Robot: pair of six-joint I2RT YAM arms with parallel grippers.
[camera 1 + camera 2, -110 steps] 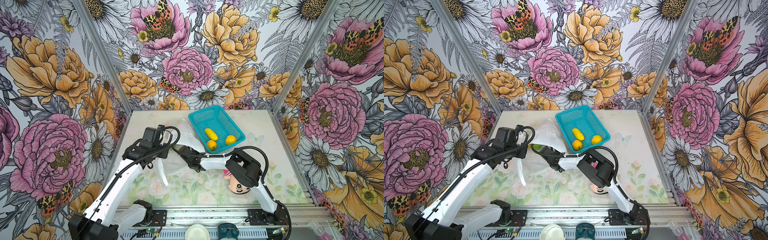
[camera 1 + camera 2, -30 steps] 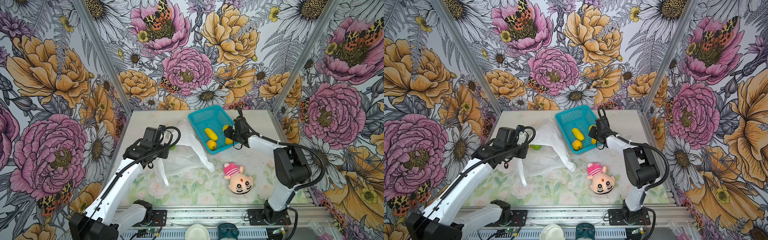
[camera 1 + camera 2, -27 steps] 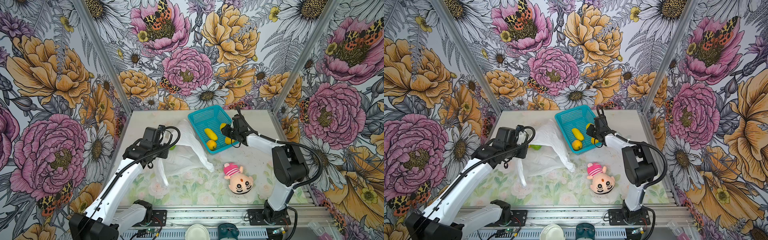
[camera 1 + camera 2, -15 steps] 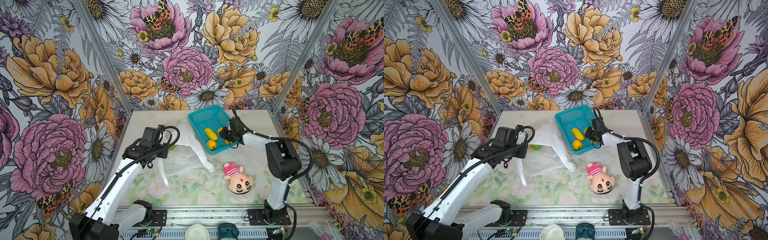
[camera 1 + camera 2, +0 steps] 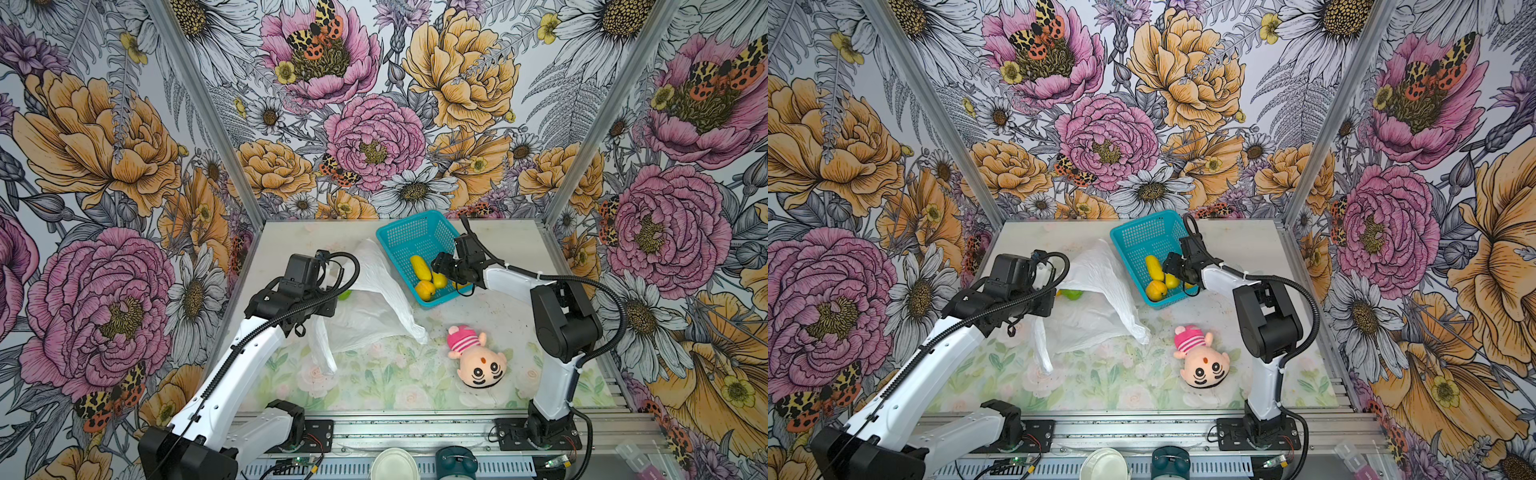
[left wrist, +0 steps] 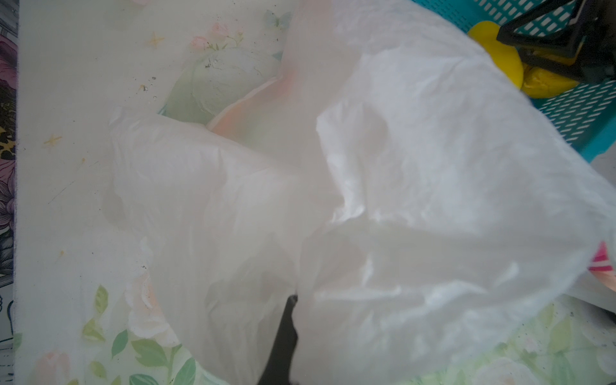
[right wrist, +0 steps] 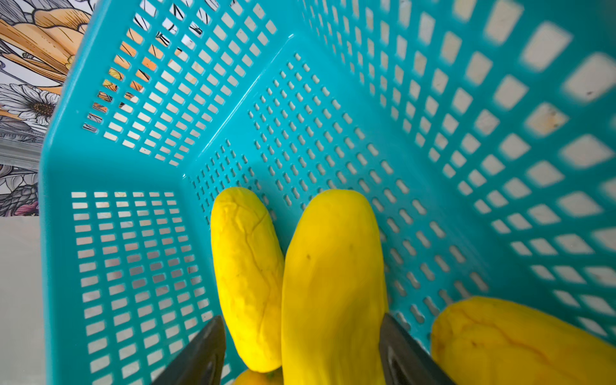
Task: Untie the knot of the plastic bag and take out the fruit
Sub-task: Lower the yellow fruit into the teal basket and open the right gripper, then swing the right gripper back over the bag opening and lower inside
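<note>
Walls (image 5: 374, 137) on three sides, papered with oversized flowers — pink, orange, white — and spotted moths. Beyond the right gripper (image 5: 438, 268) I see two aluminium corner posts (image 5: 208, 112). Below it, a tabletop (image 5: 374, 386) with a pale floral print. Light flat, even; shadows faint.

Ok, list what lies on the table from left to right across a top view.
plastic bag → teal basket → plush doll. The green fruit is left out: it sits tucked against the bag's edge, so its place is unclear.
</note>
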